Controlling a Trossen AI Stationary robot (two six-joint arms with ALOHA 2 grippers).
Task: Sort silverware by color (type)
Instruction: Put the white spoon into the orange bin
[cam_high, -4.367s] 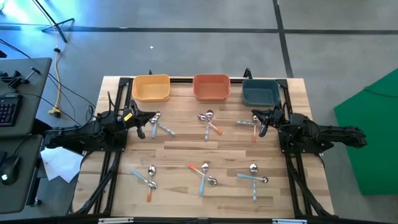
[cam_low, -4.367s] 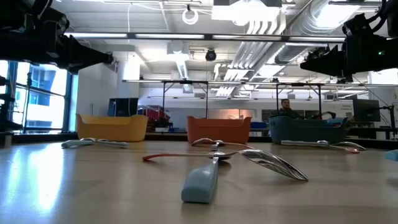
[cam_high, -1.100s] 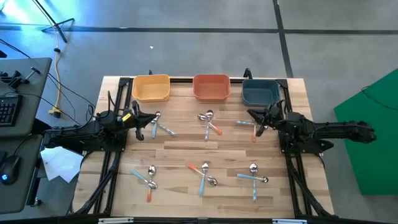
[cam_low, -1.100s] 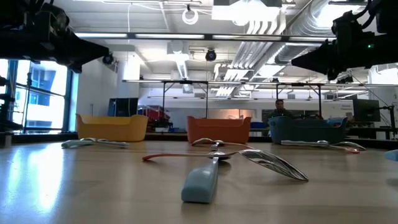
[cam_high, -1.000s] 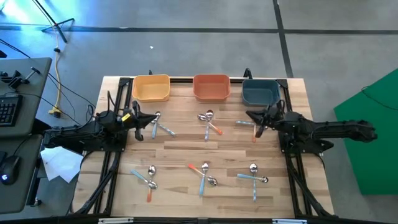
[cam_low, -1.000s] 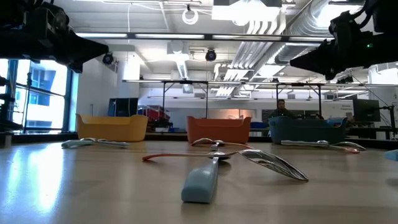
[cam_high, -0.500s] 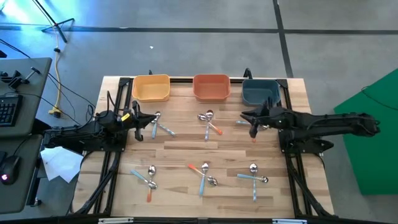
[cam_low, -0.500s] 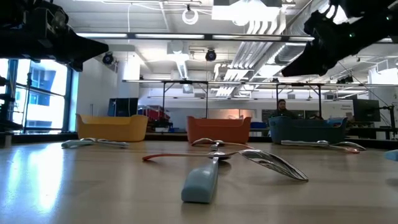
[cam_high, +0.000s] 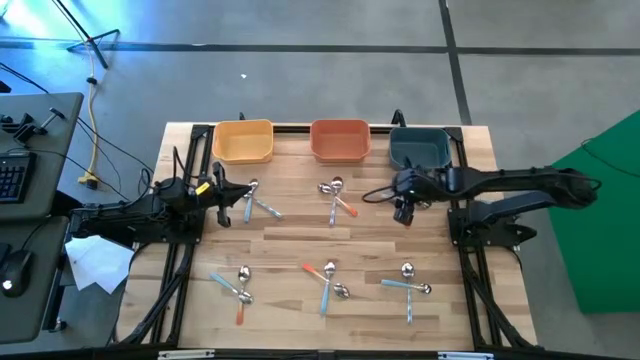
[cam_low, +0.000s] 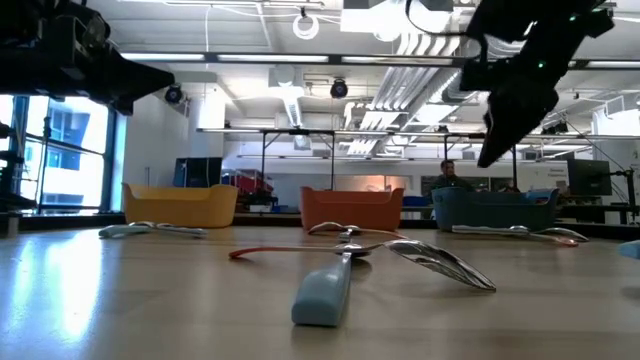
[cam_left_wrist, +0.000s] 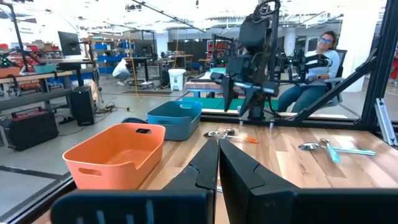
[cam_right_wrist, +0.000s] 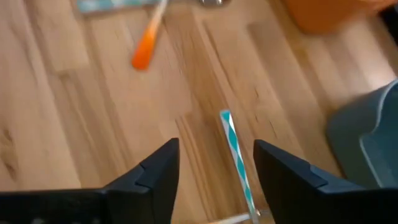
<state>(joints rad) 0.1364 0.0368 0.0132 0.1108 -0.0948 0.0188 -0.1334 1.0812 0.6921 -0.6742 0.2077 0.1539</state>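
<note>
Starting at the left, the left gripper (cam_high: 222, 190) is kept pinched closed, unmoved, beside the spoons (cam_high: 252, 200) near the yellow bin (cam_high: 243, 141). Silverware clusters are left scattered on the table (cam_high: 290, 235), none binned. Rightward, the right gripper (cam_high: 403, 209) has been swung inward and its fingers spread wide over a blue-handled spoon (cam_right_wrist: 236, 149) near the teal bin (cam_high: 418, 148); a first pick is judged imminent.

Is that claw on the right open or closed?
Open: the right gripper shows a wide gap between its fingers, over a blue-handled spoon.
</note>
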